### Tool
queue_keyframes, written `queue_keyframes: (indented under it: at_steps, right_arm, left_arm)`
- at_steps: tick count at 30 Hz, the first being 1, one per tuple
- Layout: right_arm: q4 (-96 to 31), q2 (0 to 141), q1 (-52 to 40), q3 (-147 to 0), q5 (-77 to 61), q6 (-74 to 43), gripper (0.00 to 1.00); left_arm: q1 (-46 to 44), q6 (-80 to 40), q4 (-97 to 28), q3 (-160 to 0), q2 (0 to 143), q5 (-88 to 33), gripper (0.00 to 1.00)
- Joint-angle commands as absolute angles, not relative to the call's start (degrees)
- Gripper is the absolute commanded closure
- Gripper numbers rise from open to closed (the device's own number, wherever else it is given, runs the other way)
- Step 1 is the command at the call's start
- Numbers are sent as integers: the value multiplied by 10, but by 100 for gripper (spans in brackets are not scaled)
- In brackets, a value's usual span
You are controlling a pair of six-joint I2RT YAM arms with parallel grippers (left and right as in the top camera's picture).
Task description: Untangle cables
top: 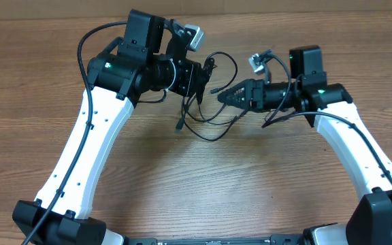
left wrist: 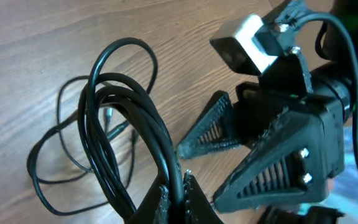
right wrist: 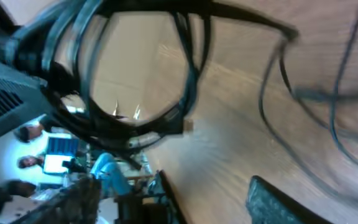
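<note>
The thin black cables hang tangled between my two grippers over the back middle of the table. One plug end hangs toward the wood. My left gripper is shut on part of the cable bundle, pinched between its jaws, with loops trailing above the table. My right gripper points left at the tangle. It shows open and empty in the left wrist view. In the right wrist view its fingers are apart, with the coiled bundle ahead of them.
The wooden table is bare under the cables. Both white arms reach in from the front corners, each with its own thicker black lead. Loose thin loops hang above the wood beside the bundle.
</note>
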State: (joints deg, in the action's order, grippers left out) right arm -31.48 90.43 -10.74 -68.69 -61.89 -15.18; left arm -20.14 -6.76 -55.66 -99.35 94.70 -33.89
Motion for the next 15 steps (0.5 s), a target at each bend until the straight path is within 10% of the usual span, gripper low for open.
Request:
queue_keyframes:
  at_steps: [1,15]
  right_arm:
    - [-296,905,-114,-697,-591,-178,32]
    - [-251,905,-116,-697,-545,-190,42]
  left_arm:
    - [-203,-109,-556,-995,941,-365,96]
    - [-219,-105,-531,-995,941,-461,96]
